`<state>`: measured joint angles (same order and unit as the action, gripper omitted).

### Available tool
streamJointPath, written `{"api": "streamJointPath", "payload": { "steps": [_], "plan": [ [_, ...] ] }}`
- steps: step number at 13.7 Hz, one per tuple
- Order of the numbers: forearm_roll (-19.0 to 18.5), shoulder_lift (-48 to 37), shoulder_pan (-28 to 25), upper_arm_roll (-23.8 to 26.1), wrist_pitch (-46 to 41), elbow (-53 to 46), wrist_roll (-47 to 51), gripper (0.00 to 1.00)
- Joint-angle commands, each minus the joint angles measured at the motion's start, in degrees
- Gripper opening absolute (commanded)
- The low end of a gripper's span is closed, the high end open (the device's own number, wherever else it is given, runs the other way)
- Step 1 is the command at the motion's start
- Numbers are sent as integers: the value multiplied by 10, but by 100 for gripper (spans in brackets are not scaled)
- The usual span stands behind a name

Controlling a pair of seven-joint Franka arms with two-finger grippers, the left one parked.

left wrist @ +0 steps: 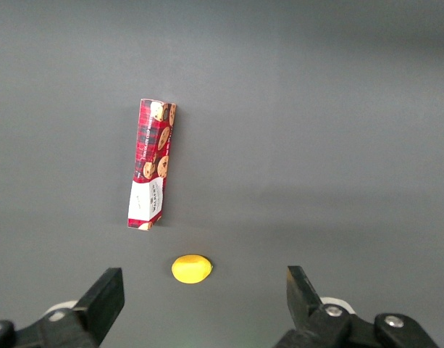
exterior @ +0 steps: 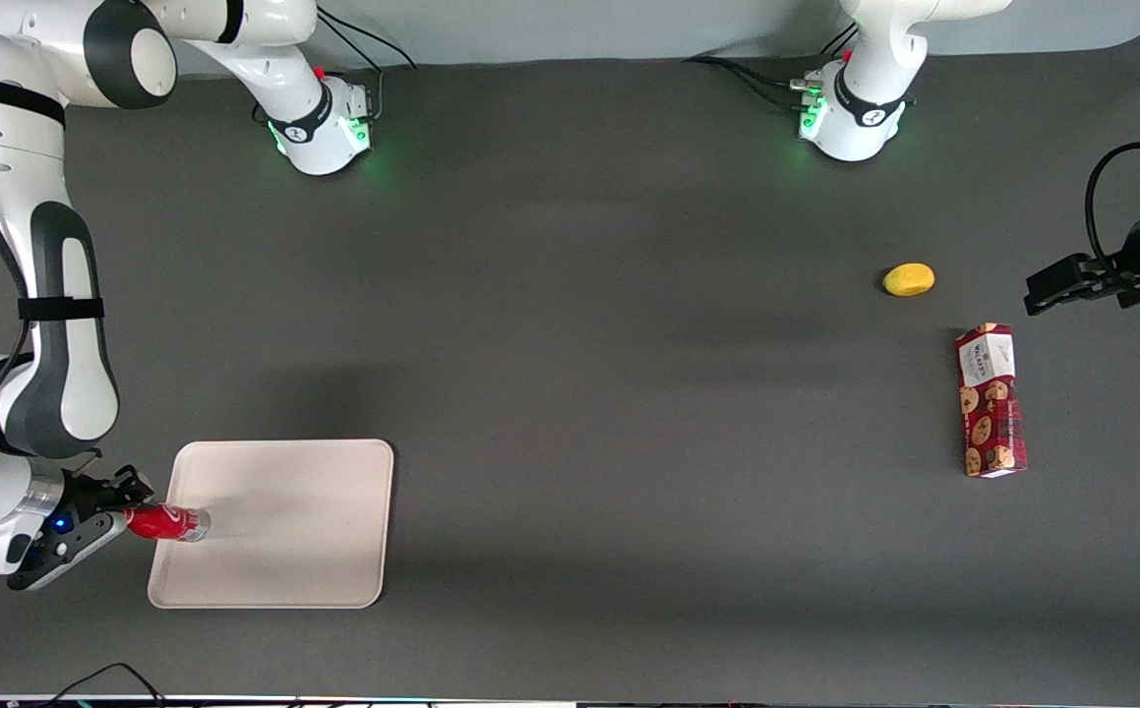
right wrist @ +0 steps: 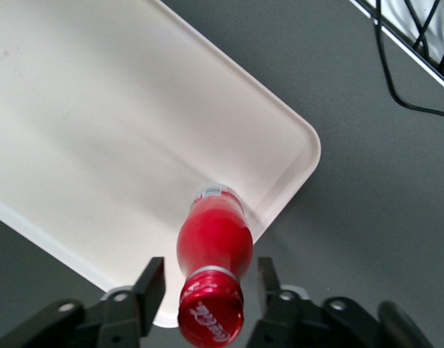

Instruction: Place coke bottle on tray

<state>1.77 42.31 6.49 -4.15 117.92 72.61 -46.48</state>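
The coke bottle point(exterior: 168, 522) is a small red bottle with a red cap and a clear base. It stands on the cream-beige tray point(exterior: 284, 521), close to the tray's edge nearest the working arm. In the right wrist view I look down on its cap, with the bottle point(right wrist: 214, 243) standing just inside the middle of the tray's short edge. My right gripper point(exterior: 132, 513) is level with the bottle's neck. Its fingers point(right wrist: 151, 281) stand either side of the cap, with a gap between each finger and the bottle. The gripper point(right wrist: 209, 279) is open.
A red cookie box point(exterior: 990, 401) lies flat toward the parked arm's end of the table, with a yellow lemon-like object point(exterior: 909, 279) farther from the front camera. Both show in the left wrist view, the box point(left wrist: 151, 164) and the yellow object point(left wrist: 191, 268). Dark table surface point(exterior: 629, 393) lies between them and the tray.
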Motion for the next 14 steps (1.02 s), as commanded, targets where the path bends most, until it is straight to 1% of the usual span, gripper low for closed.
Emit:
{"api": "streamJointPath", "payload": {
  "steps": [1, 3, 4, 5, 6, 8, 10, 14],
  "plan": [
    [9, -55, -14, -3, -57, 6, 70, 100],
    [7, -106, -28, 2, -116, 9, 125, 100],
    [8, -148, -42, 5, -177, 10, 203, 100],
    [8, -181, -54, 12, -211, 22, 263, 100],
    [8, -220, -63, 21, -227, 46, 319, 100],
    [5, -302, -66, 59, -229, 124, 407, 100],
    [2, -370, -65, 88, -223, 187, 470, 100],
    [9, -499, -60, 99, -186, 310, 499, 100]
  ]
}}
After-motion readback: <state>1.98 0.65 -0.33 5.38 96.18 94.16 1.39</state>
